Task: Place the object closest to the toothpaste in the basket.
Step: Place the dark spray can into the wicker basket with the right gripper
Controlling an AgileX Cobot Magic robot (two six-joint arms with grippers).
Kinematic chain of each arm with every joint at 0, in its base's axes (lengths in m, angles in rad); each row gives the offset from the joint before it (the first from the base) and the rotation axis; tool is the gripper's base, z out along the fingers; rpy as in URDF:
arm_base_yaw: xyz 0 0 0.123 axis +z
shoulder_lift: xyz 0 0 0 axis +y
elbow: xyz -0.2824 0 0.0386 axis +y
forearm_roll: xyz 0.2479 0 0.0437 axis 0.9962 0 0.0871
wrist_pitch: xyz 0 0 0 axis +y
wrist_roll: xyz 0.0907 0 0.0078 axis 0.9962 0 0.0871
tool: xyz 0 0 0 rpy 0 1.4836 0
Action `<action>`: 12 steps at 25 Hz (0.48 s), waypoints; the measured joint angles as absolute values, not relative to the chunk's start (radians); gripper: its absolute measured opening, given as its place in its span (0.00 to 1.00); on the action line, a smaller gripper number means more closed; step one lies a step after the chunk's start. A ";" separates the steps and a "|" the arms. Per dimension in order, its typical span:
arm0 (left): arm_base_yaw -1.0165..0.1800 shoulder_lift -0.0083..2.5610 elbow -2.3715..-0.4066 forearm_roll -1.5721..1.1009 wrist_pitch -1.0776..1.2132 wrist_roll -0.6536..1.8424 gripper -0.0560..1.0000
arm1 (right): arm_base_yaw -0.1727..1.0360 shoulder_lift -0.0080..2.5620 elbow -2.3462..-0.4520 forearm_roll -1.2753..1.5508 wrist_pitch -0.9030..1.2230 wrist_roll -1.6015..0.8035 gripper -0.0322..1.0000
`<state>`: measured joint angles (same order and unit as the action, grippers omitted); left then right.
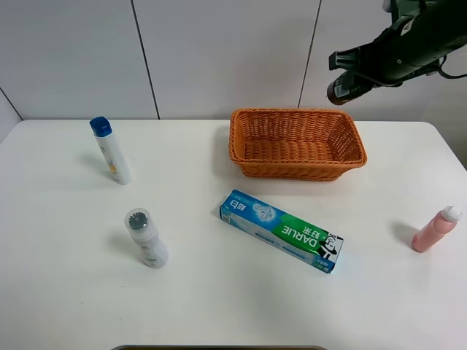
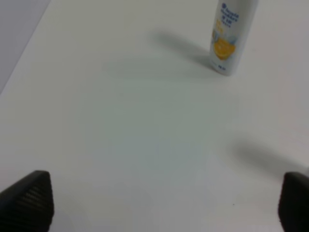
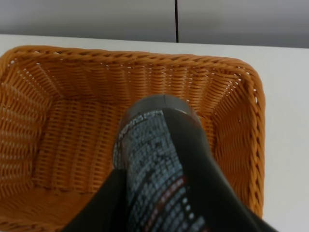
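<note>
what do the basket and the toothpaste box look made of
The basket looks like woven wicker or rattan, orange-brown and matte: interlaced strands show on its walls. The toothpaste box looks like printed cardboard, slightly glossy, judging by its flat faces and sharp edges.

A dark bottle [image 3: 164, 169] (small printed text on its side) hangs over the orange wicker basket [image 3: 231, 121].

On the white tabletop [image 1: 66, 292], a short white bottle with a ribbed grey cap [image 1: 146, 238] stands upright. Behind it, nearer the wall, stands a taller blue-capped bottle [image 1: 112, 152], its label possibly yellow. Well off to its right stands a pink bottle [image 1: 435, 230].
</note>
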<state>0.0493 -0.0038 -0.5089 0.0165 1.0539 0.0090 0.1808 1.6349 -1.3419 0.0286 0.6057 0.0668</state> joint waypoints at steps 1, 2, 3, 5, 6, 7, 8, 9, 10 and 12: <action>0.049 -0.004 -0.509 0.016 1.054 0.009 0.94 | 0.184 1.656 -1.358 0.029 0.606 0.065 0.37; 0.049 -0.004 -0.509 0.016 1.054 0.009 0.94 | 0.188 1.681 -1.374 0.028 0.606 0.063 0.37; 0.049 -0.004 -0.509 0.016 1.054 0.009 0.94 | 0.193 1.711 -1.389 0.028 0.606 0.054 0.37; 0.049 -0.004 -0.509 0.016 1.054 0.009 0.94 | 0.205 1.756 -1.417 0.028 0.606 0.040 0.37; 0.049 -0.004 -0.509 0.016 1.054 0.009 0.94 | 0.210 1.789 -1.431 0.028 0.606 0.035 0.37; 0.049 -0.004 -0.509 0.016 1.054 0.009 0.94 | 0.214 1.811 -1.446 0.029 0.607 0.029 0.37; 0.049 -0.004 -0.509 0.016 1.054 0.009 0.94 | 0.219 1.832 -1.460 0.029 0.606 0.027 0.37; 0.049 -0.004 -0.509 0.016 1.054 0.009 0.94 | 0.223 1.855 -1.470 0.029 0.606 0.023 0.37; 0.049 -0.004 -0.509 0.016 1.054 0.009 0.94 | 0.226 1.876 -1.477 0.029 0.604 0.022 0.37; 0.049 -0.004 -0.509 0.016 1.054 0.009 0.94 | 0.233 1.908 -1.483 0.029 0.595 0.021 0.37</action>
